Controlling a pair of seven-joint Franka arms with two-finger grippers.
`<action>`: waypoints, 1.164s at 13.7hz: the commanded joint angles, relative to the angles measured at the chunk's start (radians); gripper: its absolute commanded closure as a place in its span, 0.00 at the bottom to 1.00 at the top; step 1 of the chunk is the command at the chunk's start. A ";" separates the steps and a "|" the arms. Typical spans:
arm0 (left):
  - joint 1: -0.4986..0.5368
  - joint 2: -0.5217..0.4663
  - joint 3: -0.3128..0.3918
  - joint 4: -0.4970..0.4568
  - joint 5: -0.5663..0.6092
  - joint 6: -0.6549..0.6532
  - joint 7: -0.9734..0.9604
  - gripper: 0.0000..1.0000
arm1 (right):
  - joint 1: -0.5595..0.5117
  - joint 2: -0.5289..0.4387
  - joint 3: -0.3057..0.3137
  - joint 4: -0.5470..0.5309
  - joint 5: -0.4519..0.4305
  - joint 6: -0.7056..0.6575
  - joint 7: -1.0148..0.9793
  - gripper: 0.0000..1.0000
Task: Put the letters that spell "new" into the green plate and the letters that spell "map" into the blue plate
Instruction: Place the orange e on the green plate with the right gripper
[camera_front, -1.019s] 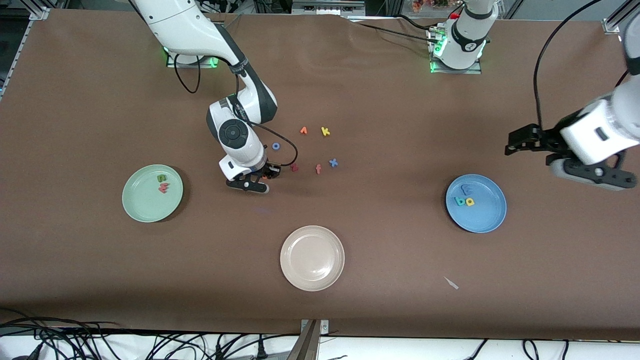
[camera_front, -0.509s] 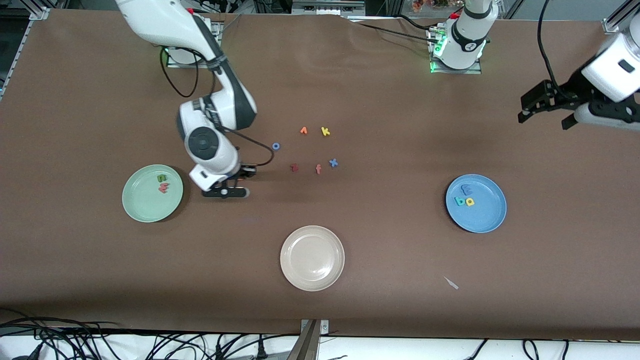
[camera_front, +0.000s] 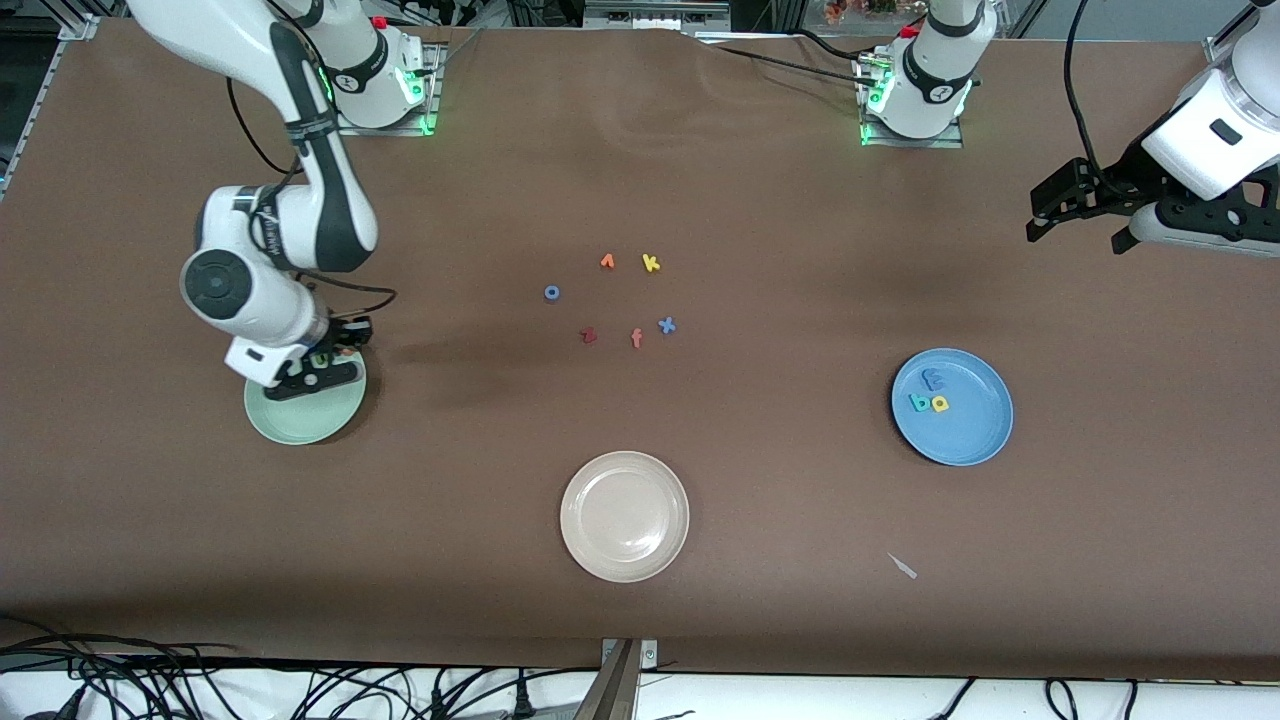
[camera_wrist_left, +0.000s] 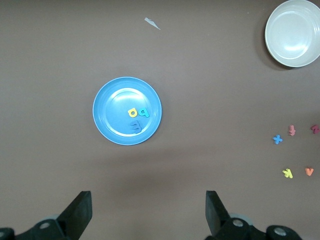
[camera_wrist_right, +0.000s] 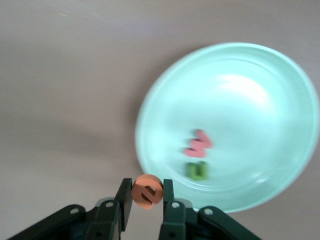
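Observation:
My right gripper (camera_wrist_right: 147, 192) is shut on the orange e (camera_wrist_right: 147, 191) and hangs over the rim of the green plate (camera_wrist_right: 260, 75). The salmon-pink w (camera_wrist_right: 198, 146) and the green n (camera_wrist_right: 197, 170) lie in that plate. In the front view this gripper (camera_front: 345, 345) covers part of the green plate (camera_front: 300, 425). The blue plate (camera_front: 975, 435) holds the blue m (camera_front: 933, 378), the teal p (camera_front: 919, 403) and the yellow a (camera_front: 939, 404). My left gripper (camera_front: 1085, 225) waits open and empty, high over bare table at the left arm's end, its fingers (camera_wrist_left: 80, 212) wide apart.
A beige plate (camera_front: 625, 515) sits nearest the front camera. Loose letters lie mid-table: blue o (camera_front: 551, 293), orange v (camera_front: 607, 261), yellow k (camera_front: 651, 263), dark red z (camera_front: 588, 336), salmon f (camera_front: 636, 338), blue x (camera_front: 666, 325). A white scrap (camera_front: 903, 566) lies near the front edge.
My right arm has carried the orange e from beside the loose letters to the green plate's rim. My left gripper has risen and drawn back from beside the blue plate.

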 joint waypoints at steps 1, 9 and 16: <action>-0.139 0.003 0.089 0.005 0.093 -0.010 0.001 0.00 | -0.048 0.027 -0.009 -0.012 0.010 0.054 -0.074 0.70; -0.109 0.040 0.092 0.030 0.105 -0.014 0.011 0.00 | -0.062 0.017 0.061 0.102 0.031 -0.153 0.066 0.00; 0.022 0.034 -0.015 0.031 0.101 -0.019 0.014 0.00 | -0.039 -0.043 0.192 0.260 0.011 -0.450 0.341 0.00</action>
